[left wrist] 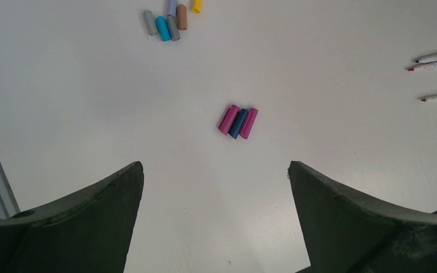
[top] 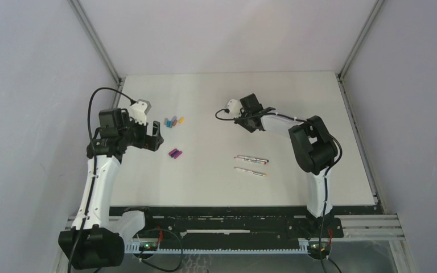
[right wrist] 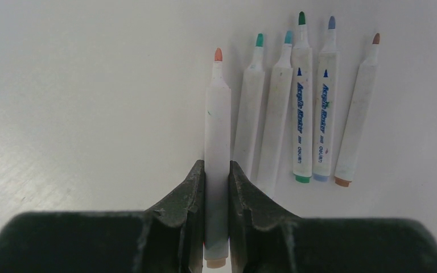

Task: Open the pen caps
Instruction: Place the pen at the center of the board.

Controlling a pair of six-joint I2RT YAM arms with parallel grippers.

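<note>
Top external view first: at the left of the frame my left gripper [top: 158, 138] hangs over the white table [top: 318, 102]. Pen caps [top: 173, 120] lie just to its right, with a second small clump [top: 175, 153] a little lower. Near the centre, loose pens [top: 251, 165] lie flat and roughly parallel. Above them my right gripper [top: 251, 116] sits low over the surface.

On the left wrist view, the fingers [left wrist: 91, 222] are spread wide at the bottom corners with nothing between them. A trio of caps [left wrist: 238, 121] lies at mid-frame, magenta, blue and magenta, touching side by side and well apart from the fingertips. In the upper left a loose row of caps [left wrist: 168, 24] shows grey, cyan, grey, brown and yellow, partly cut by the frame edge. Three pen tips [left wrist: 435, 61] poke in at the right edge.

On the right wrist view, the right gripper [right wrist: 217, 176] is clamped narrowly on a white pen [right wrist: 217, 125] near its rear end. The orange nib is bare and points to the top of the frame. I cannot tell whether this pen rests on the table. Just to its right lie five more uncapped pens [right wrist: 301, 114], side by side, with green, teal, dark green, blue and brown nibs.
</note>
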